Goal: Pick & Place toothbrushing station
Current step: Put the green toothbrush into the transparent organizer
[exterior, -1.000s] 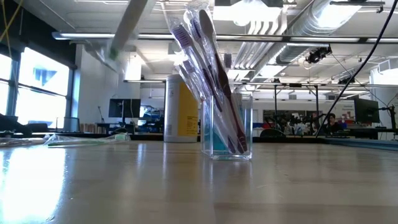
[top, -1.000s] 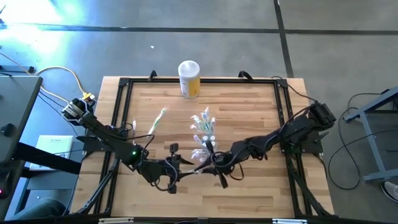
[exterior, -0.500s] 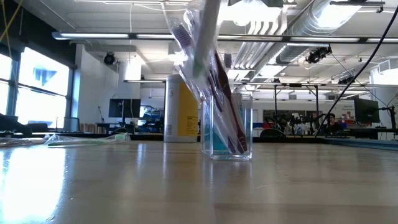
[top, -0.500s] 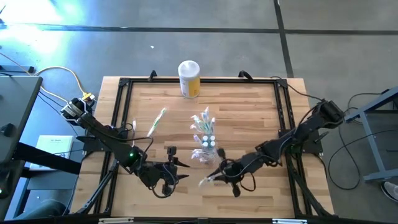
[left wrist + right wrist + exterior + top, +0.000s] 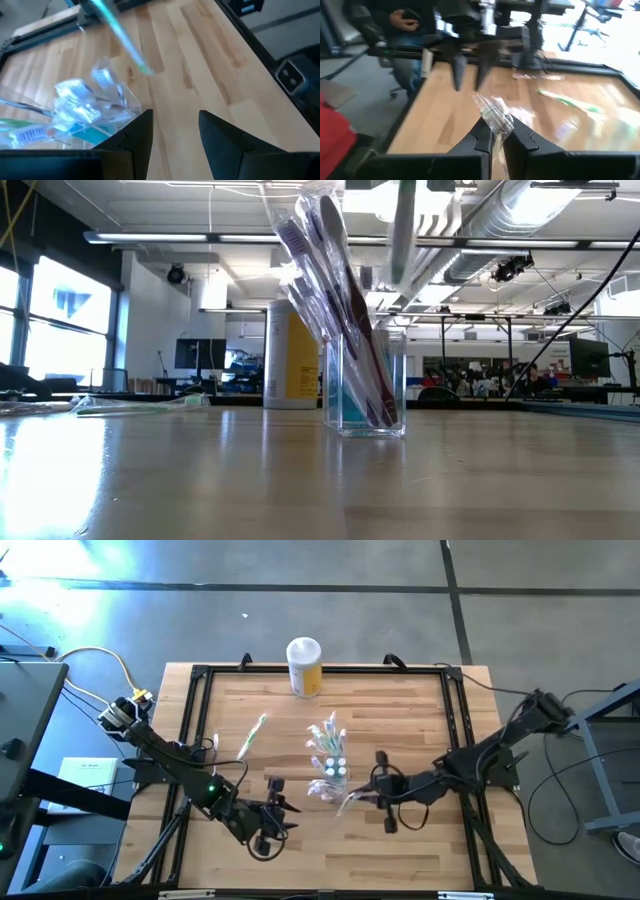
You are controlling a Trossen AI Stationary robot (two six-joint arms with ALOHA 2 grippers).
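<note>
1. Since a second ago, my right fingers (image 5: 362, 802) carry a wrapped toothbrush (image 5: 348, 802) to the cup's (image 5: 330, 776) four o'clock, pinching it.
2. Left fingers (image 5: 283, 808), spread, wait at eight o'clock.
3. Next: tilt it upright, lower it in.

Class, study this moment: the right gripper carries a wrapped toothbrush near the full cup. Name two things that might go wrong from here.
1. The cup is already packed with leaning toothbrushes; pushing in the wrapped toothbrush held by the right gripper may tip it or snag the brushes.
2. The right gripper pinches the brush only by one end, so it might slip or swing before it gets in.
3. The left gripper waits close by, jaws open; the arms might collide.
</note>
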